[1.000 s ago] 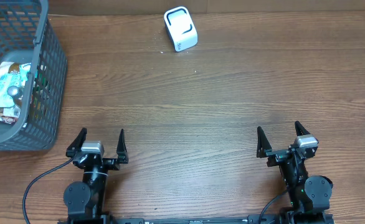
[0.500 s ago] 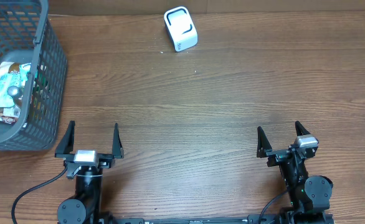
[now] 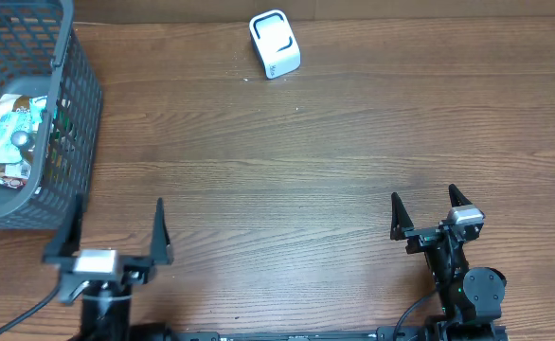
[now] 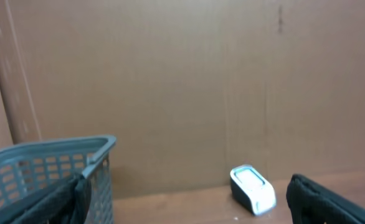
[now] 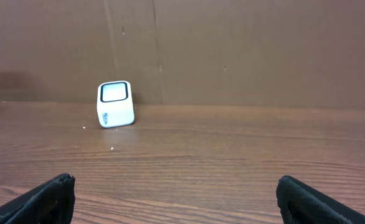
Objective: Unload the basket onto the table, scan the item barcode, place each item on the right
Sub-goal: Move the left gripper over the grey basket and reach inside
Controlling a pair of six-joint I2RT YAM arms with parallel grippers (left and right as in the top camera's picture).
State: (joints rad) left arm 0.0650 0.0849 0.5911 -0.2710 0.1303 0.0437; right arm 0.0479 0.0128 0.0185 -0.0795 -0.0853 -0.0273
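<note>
Fingers (image 3: 161, 232) of the left gripper (image 3: 117, 201) stand spread wide with nothing between them in the overhead view, and we find the right gripper (image 3: 423, 192) parted just the same, holding nothing. Both sit at the near edge of the wooden table (image 3: 306, 161), well apart from each other. The left gripper is near the front corner of the grey mesh basket (image 3: 80, 104) at the far left. One fingertip overlaps the basket's lower edge in this view, and we cannot tell whether they touch. Inside the basket lie the packaged items (image 3: 12, 142), crowded together, with any barcode too small for us to read. The white scanner (image 3: 275, 44) stands at the far edge of the table, well apart from both arms and from the basket.

From the left wrist we see two dark fingertips at the lower corners, wide apart. The basket's rim is at the left and the scanner right of middle, before a brown cardboard wall (image 4: 170, 81).

From the right wrist the fingertips likewise sit wide apart at the lower corners. The scanner stands left of middle near the wall, its dark window facing us.
</note>
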